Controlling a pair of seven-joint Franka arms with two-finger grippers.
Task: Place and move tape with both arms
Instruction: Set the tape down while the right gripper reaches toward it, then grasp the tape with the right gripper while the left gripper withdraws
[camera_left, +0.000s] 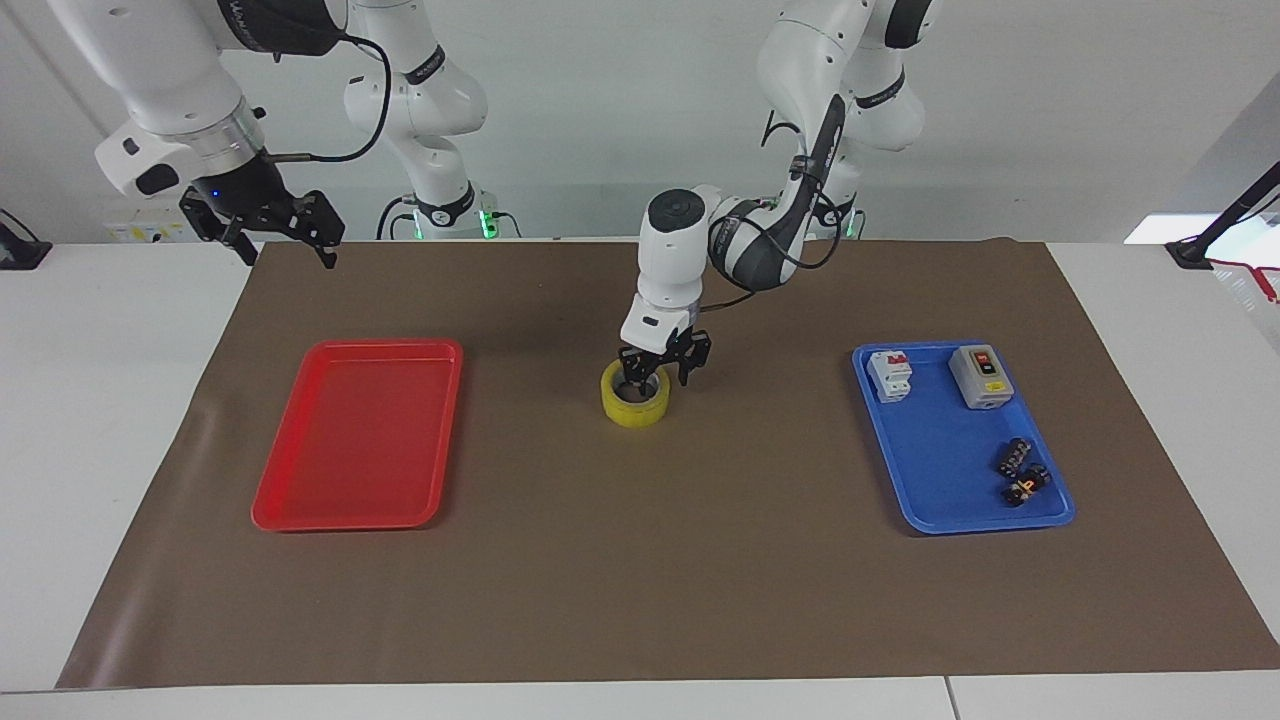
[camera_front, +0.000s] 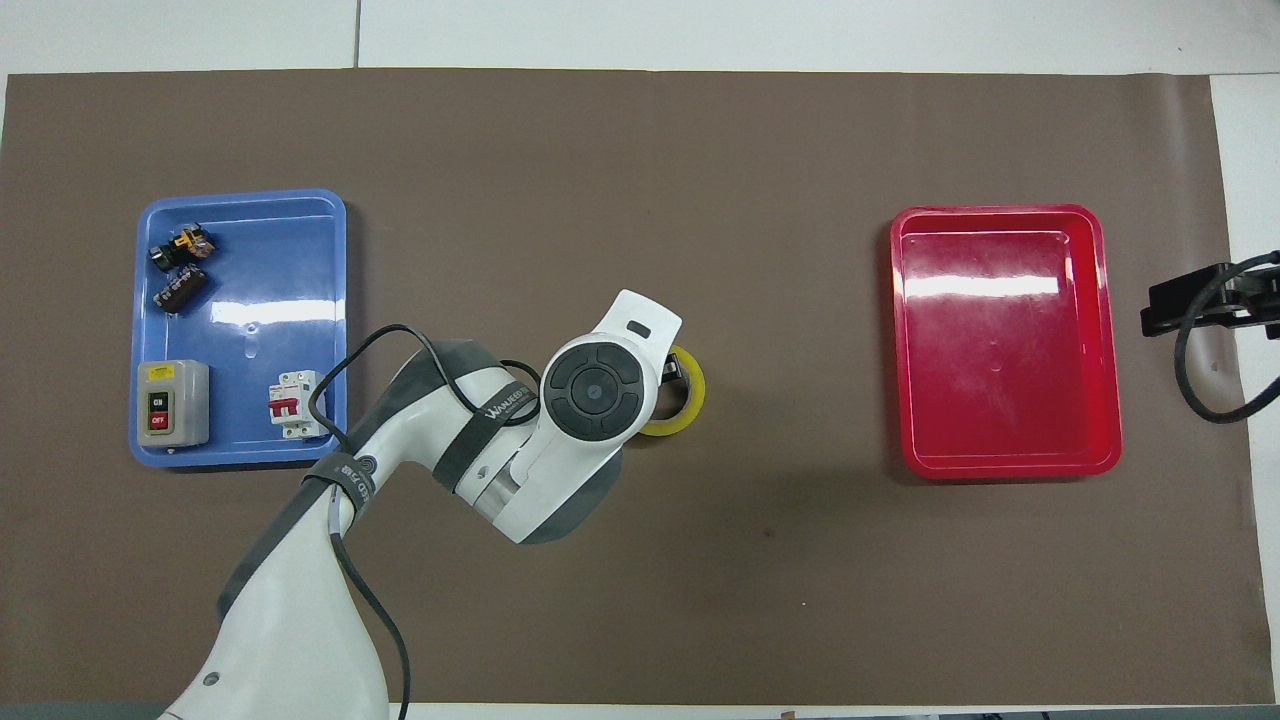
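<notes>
The yellow tape (camera_left: 634, 405) lies flat on the brown mat (camera_left: 640, 580), between the two trays. My left gripper (camera_left: 657, 377) is low over it and open, one finger down in the roll's hole and the other outside its rim toward the left arm's end. In the overhead view the left wrist covers most of the tape (camera_front: 688, 402). My right gripper (camera_left: 287, 254) waits open and raised over the middle of the mat's edge at the right arm's end, with nothing in it; its black body (camera_front: 1195, 306) shows at the overhead view's edge.
An empty red tray (camera_left: 355, 435) lies toward the right arm's end. A blue tray (camera_left: 950, 500) toward the left arm's end holds a grey switch box (camera_left: 981, 376), a white breaker (camera_left: 889, 375) and small black parts (camera_left: 1020, 472).
</notes>
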